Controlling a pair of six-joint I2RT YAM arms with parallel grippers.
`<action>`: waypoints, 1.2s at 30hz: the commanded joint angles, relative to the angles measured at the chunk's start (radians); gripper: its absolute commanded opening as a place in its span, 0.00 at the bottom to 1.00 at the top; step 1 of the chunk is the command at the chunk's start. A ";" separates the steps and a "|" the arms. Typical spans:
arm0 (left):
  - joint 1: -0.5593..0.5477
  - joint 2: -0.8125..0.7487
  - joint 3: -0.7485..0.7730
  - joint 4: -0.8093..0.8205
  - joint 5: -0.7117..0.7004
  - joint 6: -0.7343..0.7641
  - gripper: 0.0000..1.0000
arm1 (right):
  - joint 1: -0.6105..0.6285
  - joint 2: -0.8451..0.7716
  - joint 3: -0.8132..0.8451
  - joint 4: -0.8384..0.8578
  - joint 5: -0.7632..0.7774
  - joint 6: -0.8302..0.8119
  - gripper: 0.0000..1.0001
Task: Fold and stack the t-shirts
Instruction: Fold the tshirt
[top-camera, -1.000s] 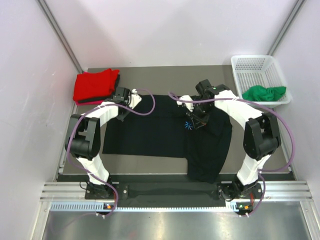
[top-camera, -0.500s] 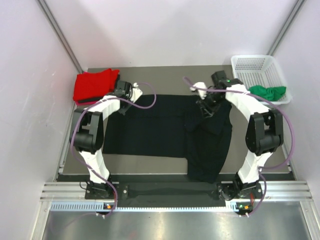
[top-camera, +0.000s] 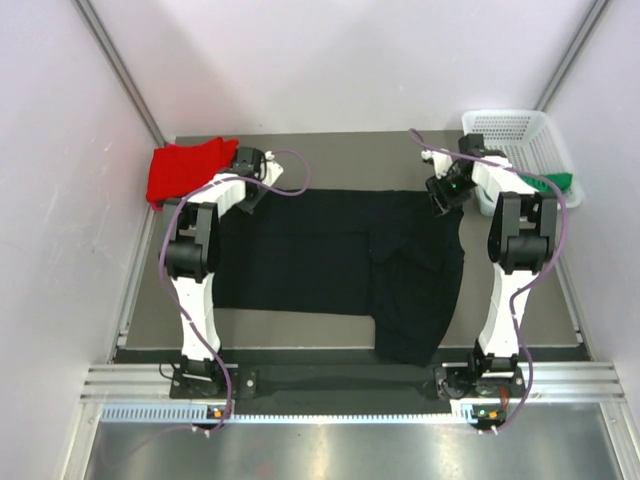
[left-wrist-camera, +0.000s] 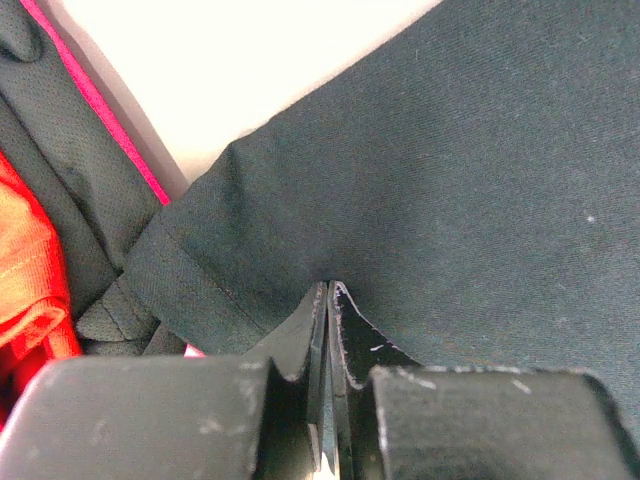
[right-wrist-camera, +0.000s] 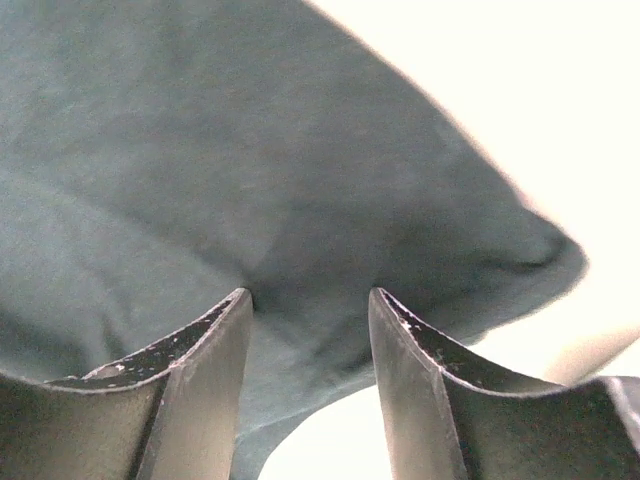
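A black t-shirt lies spread across the middle of the table, its right part folded down toward the near edge. My left gripper is at the shirt's far left corner. In the left wrist view its jaws are shut, pinching the black cloth. My right gripper is at the far right corner. It stands open, with black cloth lying loose beyond its tips. A folded red t-shirt sits at the far left. A green t-shirt lies in the basket, mostly behind the right arm.
The white mesh basket stands at the far right corner. Beside the red cloth, the left wrist view shows dark mesh fabric with a thin pink edge. Walls close in the table at both sides and the back.
The right gripper moved from the shirt's middle to its far right corner, opened and let go of the cloth. The left gripper drew its corner slightly back.
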 joint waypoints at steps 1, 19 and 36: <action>0.002 0.030 0.010 -0.029 0.004 -0.011 0.06 | -0.052 0.000 0.095 0.063 0.028 0.060 0.51; 0.001 0.043 -0.016 -0.033 0.012 -0.005 0.06 | -0.001 0.075 0.110 0.097 0.290 0.010 0.53; 0.001 0.063 -0.002 -0.033 0.003 -0.011 0.06 | 0.039 0.219 0.193 0.078 0.441 -0.006 0.00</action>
